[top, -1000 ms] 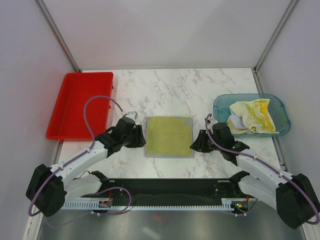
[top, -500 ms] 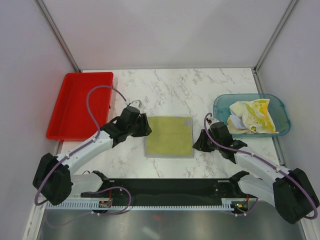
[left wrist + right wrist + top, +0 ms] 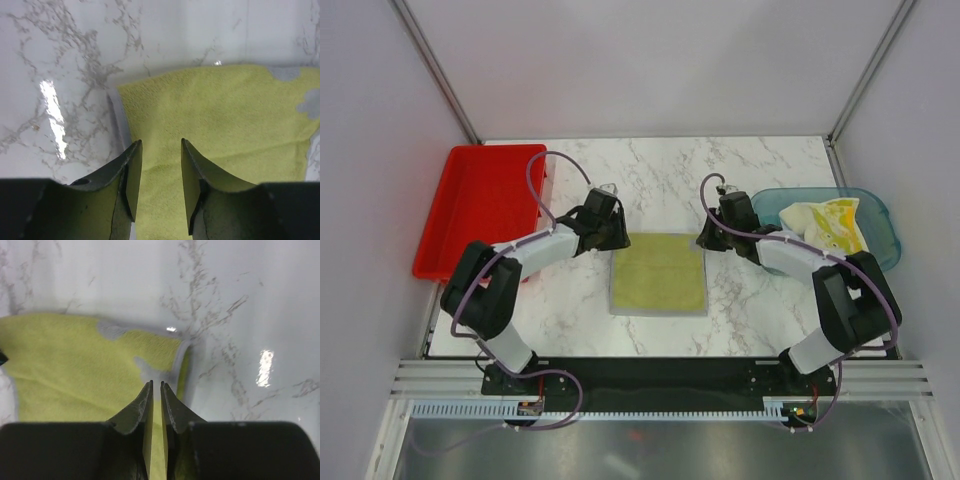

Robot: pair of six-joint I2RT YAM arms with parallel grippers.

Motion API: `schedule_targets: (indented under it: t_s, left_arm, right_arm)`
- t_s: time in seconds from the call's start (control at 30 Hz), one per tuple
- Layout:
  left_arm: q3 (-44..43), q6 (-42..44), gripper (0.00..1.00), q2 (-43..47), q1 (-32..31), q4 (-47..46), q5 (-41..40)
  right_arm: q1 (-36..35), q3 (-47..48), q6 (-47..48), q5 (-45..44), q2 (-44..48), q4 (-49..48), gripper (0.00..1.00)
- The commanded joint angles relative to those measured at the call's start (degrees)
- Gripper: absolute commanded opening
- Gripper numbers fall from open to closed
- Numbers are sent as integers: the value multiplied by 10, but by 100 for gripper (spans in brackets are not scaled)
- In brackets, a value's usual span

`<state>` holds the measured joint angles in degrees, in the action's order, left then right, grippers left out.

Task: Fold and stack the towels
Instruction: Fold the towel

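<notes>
One yellow-green towel [image 3: 658,273] lies flat at the middle of the table [image 3: 660,170]. The left hand [image 3: 160,145] is closing over its far-left corner. The right hand [image 3: 156,385] is nearly clenched at its far-right corner; I cannot tell if it grips.

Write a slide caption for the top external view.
Left gripper and right gripper at the far corners of a flat yellow-green towel.

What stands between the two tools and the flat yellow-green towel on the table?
Nothing visible. The left tool and the right tool each sit over a far corner of the yellow-green towel, with no object between.
</notes>
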<state>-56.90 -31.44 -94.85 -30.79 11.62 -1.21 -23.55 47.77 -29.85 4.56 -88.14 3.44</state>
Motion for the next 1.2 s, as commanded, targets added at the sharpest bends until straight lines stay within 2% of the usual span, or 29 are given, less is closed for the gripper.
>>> schedule_targets:
  t_s: [0.0, 0.17, 0.43, 0.53, 0.57, 0.87, 1.07, 1.17]
  left_arm:
    - [-42, 26, 44, -30, 21, -33, 2]
    - [-58, 26, 44, -76, 36, -33, 2]
    - [-62, 26, 44, -102, 43, -33, 2]
    - [-67, 26, 44, -100, 49, -33, 2]
    - [-77, 57, 47, -99, 49, -47, 39]
    - [-128, 82, 53, -61, 52, 2, 68]
    - [-111, 54, 51, -67, 51, -14, 142]
    - [-103, 49, 50, -82, 51, -27, 135]
  right_arm:
    - [21, 36, 43, -5, -43, -18, 18]
    - [43, 56, 66, -3, -110, -29, 18]
    - [47, 67, 89, -8, -136, -29, 17]
    - [47, 74, 91, -6, -129, -28, 17]
    - [47, 79, 92, -6, -123, -18, 18]
    - [47, 116, 91, 15, -63, 63, 21]
    - [32, 65, 57, 69, -16, 58, 22]
    - [24, 22, 44, 94, 0, 28, 21]
